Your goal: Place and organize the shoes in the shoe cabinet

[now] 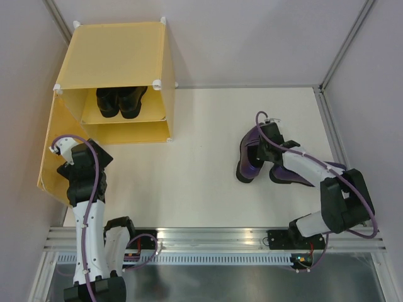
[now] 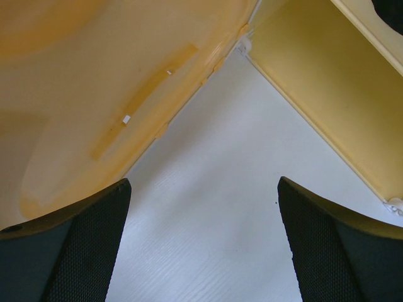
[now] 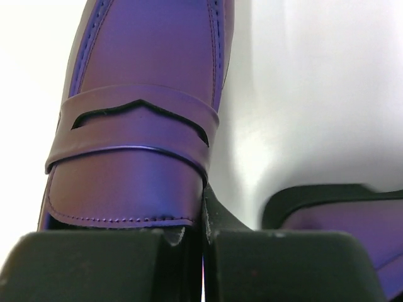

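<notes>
The yellow shoe cabinet [image 1: 119, 53] stands at the far left with its door [image 1: 52, 126] swung open. The black pair of shoes [image 1: 119, 100] sits side by side on its upper shelf. Two purple shoes lie at the right of the table. My right gripper [image 1: 259, 151] is shut on the side wall of the left purple shoe [image 1: 247, 162]; the right wrist view shows that shoe [image 3: 145, 126] just ahead of the closed fingers [image 3: 94, 264]. The other purple shoe [image 1: 291, 176] lies beside it [image 3: 352, 214]. My left gripper [image 1: 70, 156] is open and empty next to the door [image 2: 94, 75].
White table [image 1: 201, 170] with grey walls around it and a metal rail at the near edge [image 1: 214, 238]. In the left wrist view the cabinet's lower panel [image 2: 315, 82] runs along the right and bare table shows between the fingers [image 2: 75, 251].
</notes>
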